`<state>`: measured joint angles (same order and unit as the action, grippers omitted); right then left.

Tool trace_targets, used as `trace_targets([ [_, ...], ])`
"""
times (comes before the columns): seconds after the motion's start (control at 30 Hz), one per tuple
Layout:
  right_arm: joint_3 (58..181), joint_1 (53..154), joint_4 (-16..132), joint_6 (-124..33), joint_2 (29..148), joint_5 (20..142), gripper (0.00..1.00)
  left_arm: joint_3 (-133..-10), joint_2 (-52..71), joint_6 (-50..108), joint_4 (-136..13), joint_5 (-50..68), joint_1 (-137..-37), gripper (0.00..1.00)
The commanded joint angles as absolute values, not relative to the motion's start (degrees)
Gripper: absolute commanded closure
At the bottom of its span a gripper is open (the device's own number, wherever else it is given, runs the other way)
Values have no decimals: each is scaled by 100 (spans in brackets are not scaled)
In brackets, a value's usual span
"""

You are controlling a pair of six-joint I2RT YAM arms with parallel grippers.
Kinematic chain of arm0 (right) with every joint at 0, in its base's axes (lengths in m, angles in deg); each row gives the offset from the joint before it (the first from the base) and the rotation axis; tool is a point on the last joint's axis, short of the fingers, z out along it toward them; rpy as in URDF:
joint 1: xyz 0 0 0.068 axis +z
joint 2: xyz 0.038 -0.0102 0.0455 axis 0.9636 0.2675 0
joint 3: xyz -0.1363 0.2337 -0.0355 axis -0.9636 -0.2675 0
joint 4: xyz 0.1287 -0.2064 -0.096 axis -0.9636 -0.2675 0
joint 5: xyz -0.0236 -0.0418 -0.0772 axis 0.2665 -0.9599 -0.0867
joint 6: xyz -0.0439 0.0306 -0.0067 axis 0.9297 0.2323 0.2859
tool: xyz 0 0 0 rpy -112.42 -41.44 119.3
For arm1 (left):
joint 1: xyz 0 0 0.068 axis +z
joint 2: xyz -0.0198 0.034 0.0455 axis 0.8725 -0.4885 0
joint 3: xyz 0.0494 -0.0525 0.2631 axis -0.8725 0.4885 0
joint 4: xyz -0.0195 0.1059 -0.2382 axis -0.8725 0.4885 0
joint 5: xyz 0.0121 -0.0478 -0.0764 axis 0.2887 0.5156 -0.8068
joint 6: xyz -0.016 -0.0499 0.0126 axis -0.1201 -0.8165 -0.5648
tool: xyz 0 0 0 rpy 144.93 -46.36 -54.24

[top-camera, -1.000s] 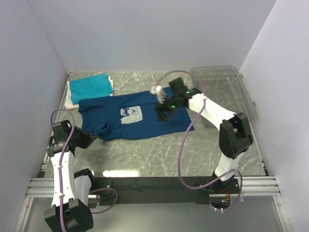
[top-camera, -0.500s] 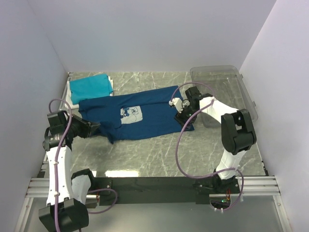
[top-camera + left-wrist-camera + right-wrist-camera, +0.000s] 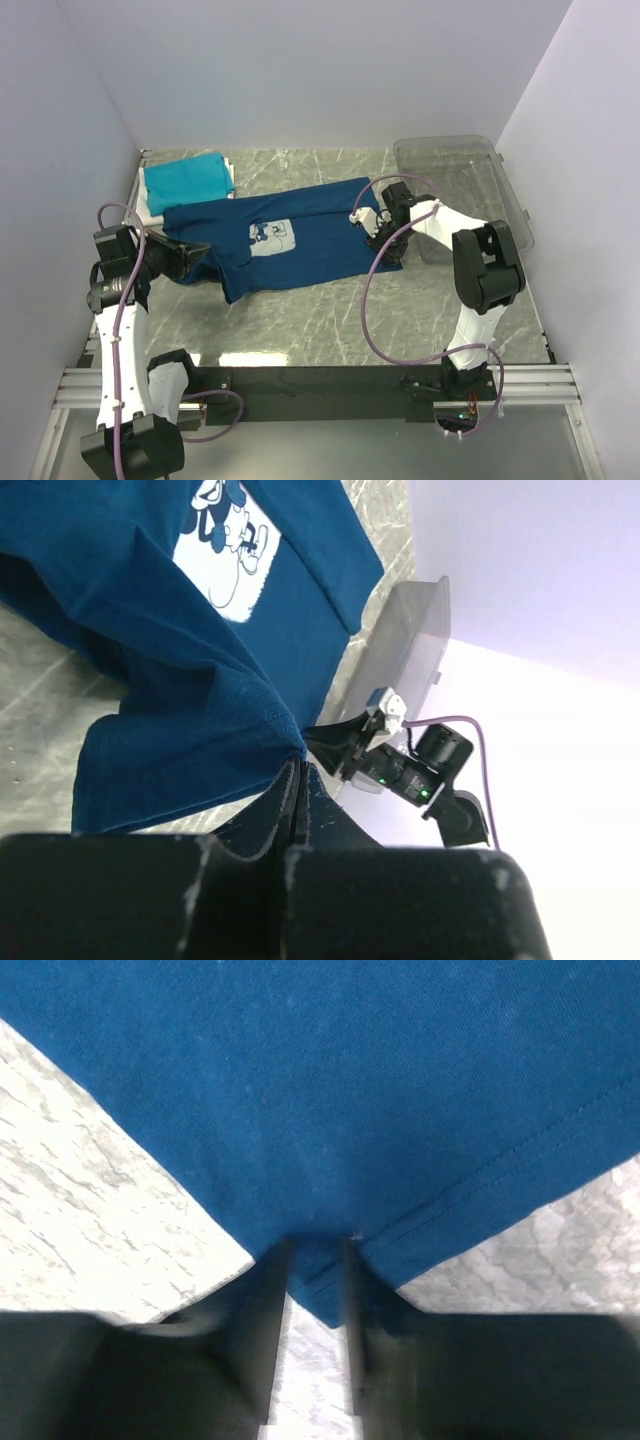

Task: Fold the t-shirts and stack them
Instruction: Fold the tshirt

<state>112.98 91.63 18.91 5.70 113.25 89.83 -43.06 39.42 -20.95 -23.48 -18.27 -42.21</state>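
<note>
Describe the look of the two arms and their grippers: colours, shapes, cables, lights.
Both arms have white link shells joined by chunky black joint housings, rising from a black base rail. A thin mauve cable loops loosely along each arm. The left gripper and right gripper are black, with flat matte fingers. The left wrist view shows small green lights on the right arm's wrist.

The white t-shirt (image 3: pixel 148 208) lies mostly hidden under the teal t-shirt (image 3: pixel 186 179). The navy t-shirt (image 3: pixel 290 242) near right corner is covered by the right end effector (image 3: pixel 384 238). The cartoon print (image 3: pixel 222 557) is cut off at the left wrist view's top edge.
</note>
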Motion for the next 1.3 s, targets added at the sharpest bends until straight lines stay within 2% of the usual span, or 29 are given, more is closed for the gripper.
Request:
trace_targets([
  [0.0,11564,9197,1746,528,11477,9011,72,-4604,3993,-2267,-2581,-1999,-4230,100],
  [0.03,11582,9180,1711,519,11477,9037,76,-4640,3985,-2285,-2572,-1999,-4230,100],
  [0.07,11599,9188,1693,519,11442,9055,85,-4683,3984,-2293,-2563,-1973,-4239,100],
  [0.17,11626,9171,1632,537,11232,9107,90,-4807,3984,-2241,-2467,-1929,-4230,100],
  [0.23,11661,9171,1570,572,11126,9116,82,-4798,4028,-2214,-2423,-1893,-4230,100],
  [0.27,11705,9162,1448,616,11021,9125,70,-4772,4046,-2214,-2414,-1885,-4230,99],
  [0.37,11600,9171,1377,913,10810,9037,58,-4640,4142,-2206,-2370,-1885,-4230,100],
  [0.63,11090,9127,1596,1372,10694,8458,54,-4403,4336,-2197,-2317,-1893,-4239,99],
  [0.97,11143,9118,1790,1486,11283,8062,52,-4350,4371,-2171,-2291,-1867,-4230,100],
  [1.2,11055,9127,1754,1556,11301,8167,58,-4306,4415,-2162,-2255,-1814,-4230,100],
  [1.23,11055,9127,1720,1556,11318,8184,61,-4297,4406,-2170,-2264,-1805,-4230,100],
  [1.27,11081,9127,1676,1548,11327,8237,72,-4288,4398,-2170,-2282,-1805,-4230,100],
])
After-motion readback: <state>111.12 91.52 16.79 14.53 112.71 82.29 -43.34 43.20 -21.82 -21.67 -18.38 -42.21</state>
